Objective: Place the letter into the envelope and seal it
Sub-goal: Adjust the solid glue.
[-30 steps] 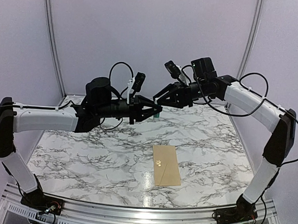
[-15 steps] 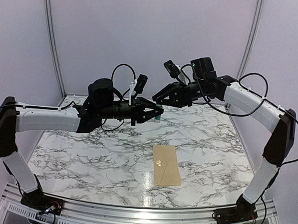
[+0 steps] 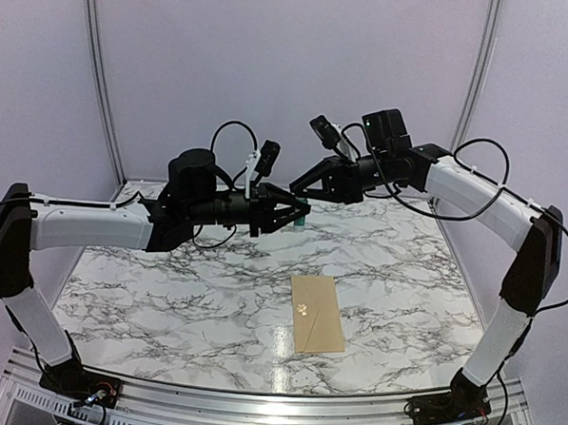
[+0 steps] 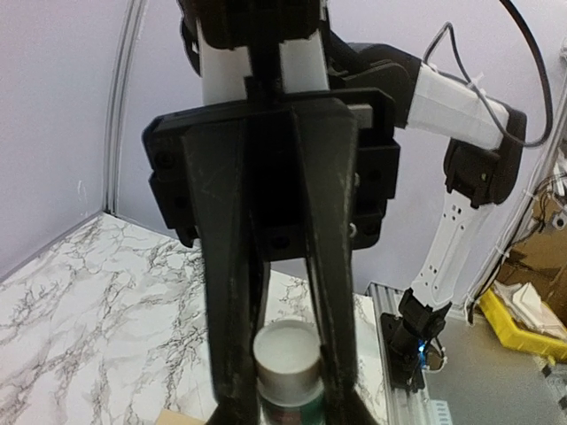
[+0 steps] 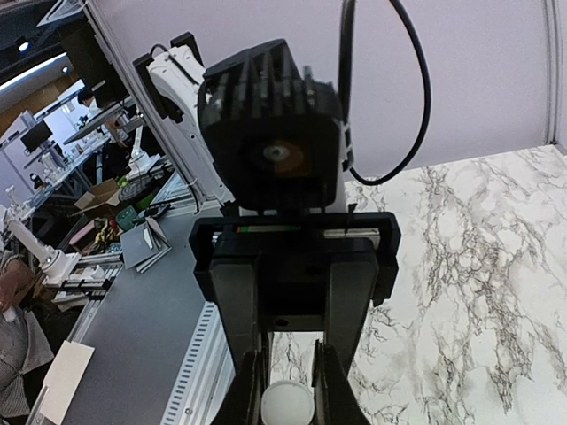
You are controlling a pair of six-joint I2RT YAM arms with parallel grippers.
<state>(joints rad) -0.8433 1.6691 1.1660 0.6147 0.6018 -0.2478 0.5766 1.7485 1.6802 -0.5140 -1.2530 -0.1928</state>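
The tan envelope (image 3: 317,312) lies flat on the marble table (image 3: 165,301), below and apart from both raised grippers. The letter is out of view. High over the table's far half, my left gripper (image 3: 301,214) is opening around a glue stick (image 3: 303,220) with a green body (image 4: 292,409) and a white cap (image 4: 286,352). From the right, my right gripper (image 3: 297,188) meets it. In the right wrist view its fingertips (image 5: 251,390) press both sides of the white cap (image 5: 288,409).
The metal rail (image 3: 274,407) with both arm bases runs along the near edge. Lilac walls enclose the back and sides. Off the table, in the wrist views, are a yellow bin (image 4: 532,314) and desks with clutter (image 5: 106,204).
My right gripper's jaws have narrowed onto the glue stick's cap. The left arm has hardly moved. The envelope has not moved.
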